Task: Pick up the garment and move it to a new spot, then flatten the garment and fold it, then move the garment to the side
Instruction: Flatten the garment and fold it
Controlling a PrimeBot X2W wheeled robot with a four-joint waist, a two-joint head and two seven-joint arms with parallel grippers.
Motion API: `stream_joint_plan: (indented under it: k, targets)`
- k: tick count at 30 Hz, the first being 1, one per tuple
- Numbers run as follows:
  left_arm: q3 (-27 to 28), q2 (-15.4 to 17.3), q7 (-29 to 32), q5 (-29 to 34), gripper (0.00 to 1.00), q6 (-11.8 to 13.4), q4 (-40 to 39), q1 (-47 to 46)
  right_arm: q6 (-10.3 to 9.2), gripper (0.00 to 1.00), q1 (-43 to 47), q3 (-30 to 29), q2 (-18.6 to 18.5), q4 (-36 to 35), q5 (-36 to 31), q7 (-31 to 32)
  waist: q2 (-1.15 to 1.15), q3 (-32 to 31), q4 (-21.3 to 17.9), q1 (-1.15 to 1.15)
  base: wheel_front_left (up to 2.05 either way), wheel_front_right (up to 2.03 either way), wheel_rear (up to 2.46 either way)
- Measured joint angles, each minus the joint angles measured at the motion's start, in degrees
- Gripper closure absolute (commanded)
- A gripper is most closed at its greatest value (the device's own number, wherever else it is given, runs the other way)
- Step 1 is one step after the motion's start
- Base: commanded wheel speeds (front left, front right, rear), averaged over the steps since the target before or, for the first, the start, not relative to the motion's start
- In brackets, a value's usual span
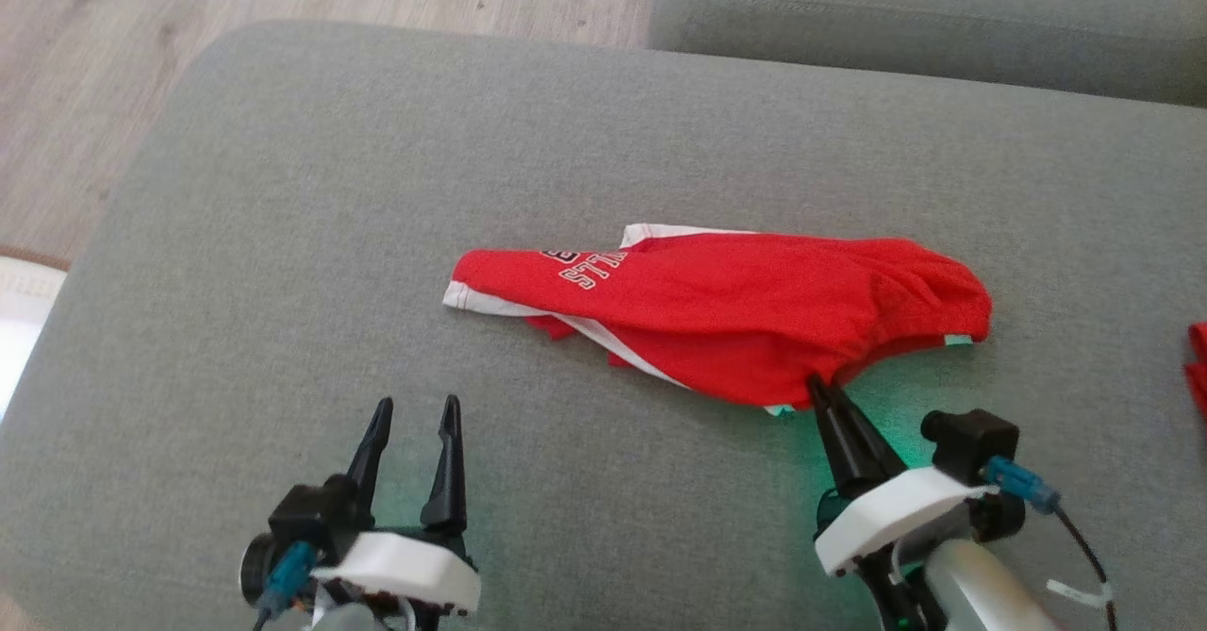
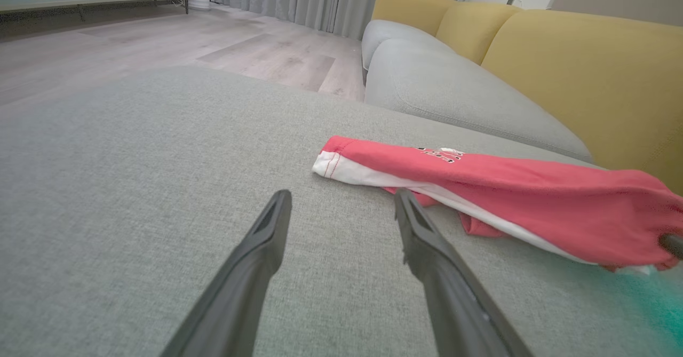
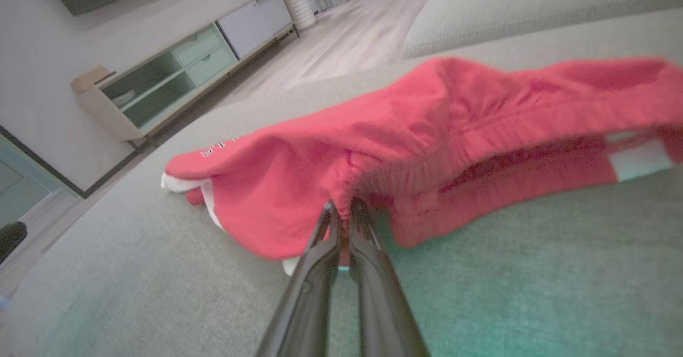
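1. Left gripper [image 1: 416, 405]: one, over near-left of the wide grey fabric cushion [image 1: 283, 188], fingers spread, empty.
2. Red soft knit garment with white trim [image 1: 735, 310]: one, bunched right of cushion's middle. Likely light, limp, will droop when lifted; best hold is the gathered waistband edge.
3. Right gripper [image 3: 341, 205]: one, cushion's near-right, fingers pressed together, pinching that edge.
4. Red scrap [image 1: 1198, 367]: one, cushion's right edge, cut off.

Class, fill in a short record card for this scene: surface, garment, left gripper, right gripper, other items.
surface: grey fabric sofa cushion
garment: red fabric garment with white trim and lettering, lying crumpled on the cushion
left gripper: fingers open, above bare cushion, apart from the garment
right gripper: fingers shut on the garment's near edge
other: small red cloth piece at the cushion's right edge
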Motion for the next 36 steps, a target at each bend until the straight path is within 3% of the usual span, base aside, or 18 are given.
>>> stream_joint_plan:
  k: [5, 10, 15, 18, 25, 32, 33, 34, 35, 36]
  targets:
    - [0.4, 0.0, 0.0, 0.0, 0.00, 0.0, -0.3, 2.2, 0.00, 1.00, 0.8, -1.5, -0.8, -4.4, 0.4, 0.0, 0.00, -1.5, -1.5, 0.00, 0.00, 0.00, 0.00]
    - [1.1, 0.1, 0.0, -0.1, 0.00, 0.0, -0.3, 4.1, 0.00, 1.00, 2.8, 0.3, -5.0, -13.0, 2.8, 0.2, 0.00, -3.3, -4.3, -0.01, 0.00, 0.00, 0.00]
    - [1.1, 0.1, 0.0, -0.6, 0.00, 0.0, -0.5, 4.4, 0.00, 1.00, 3.7, 0.1, -9.2, -21.1, 4.6, 6.6, 0.00, -4.1, -6.7, -0.01, 0.00, 0.00, 0.00]
    - [0.0, 0.1, 0.0, -0.7, 0.00, 0.0, -0.7, 4.3, 0.00, 1.00, 3.7, -2.2, -9.8, -23.1, 4.5, 9.9, 0.00, -3.3, -6.7, -0.01, 0.00, 0.00, 0.00]
    - [-3.4, 0.1, 0.0, -1.7, 0.00, 0.0, -0.6, 1.5, 0.00, 1.00, -1.6, -3.9, -9.5, -16.5, -1.1, 16.8, 0.00, 0.2, -3.2, 0.00, 0.00, 0.00, 0.00]
    - [-7.6, 0.0, 0.0, -2.8, 0.00, 0.1, -0.8, -1.4, 0.00, 1.00, -10.8, -8.9, -8.8, -0.8, -11.2, 15.3, 0.00, 4.6, 2.3, 0.00, 0.00, 0.00, 0.00]
    - [-7.8, 0.0, 0.0, -3.1, 0.00, 0.1, -0.8, -1.4, 0.00, 0.85, -10.8, -9.3, -8.5, 0.6, -11.8, 14.6, 0.00, 5.0, 2.6, 0.01, 0.00, 0.00, 0.00]
    - [-7.9, 0.0, 0.0, -3.3, 0.00, 0.1, -0.9, -1.4, 0.00, 0.55, -10.8, -9.3, -8.1, 1.9, -12.2, 14.0, 0.00, 5.4, 2.7, 0.01, 0.00, 0.00, 0.00]
    - [-8.0, 0.0, 0.0, -3.6, 0.00, 0.1, -0.9, -1.4, 0.00, 0.00, -10.8, -9.6, -7.6, 3.0, -12.4, 13.2, 0.00, 5.5, 2.6, 0.01, 0.00, 0.00, 0.00]
    - [-8.1, 0.0, 0.0, -3.6, 0.00, 0.0, -1.0, -1.4, 0.00, 0.00, -10.8, -9.8, -7.3, 3.7, -12.6, 12.3, 0.00, 5.5, 2.3, 0.01, 0.00, 0.00, 0.00]
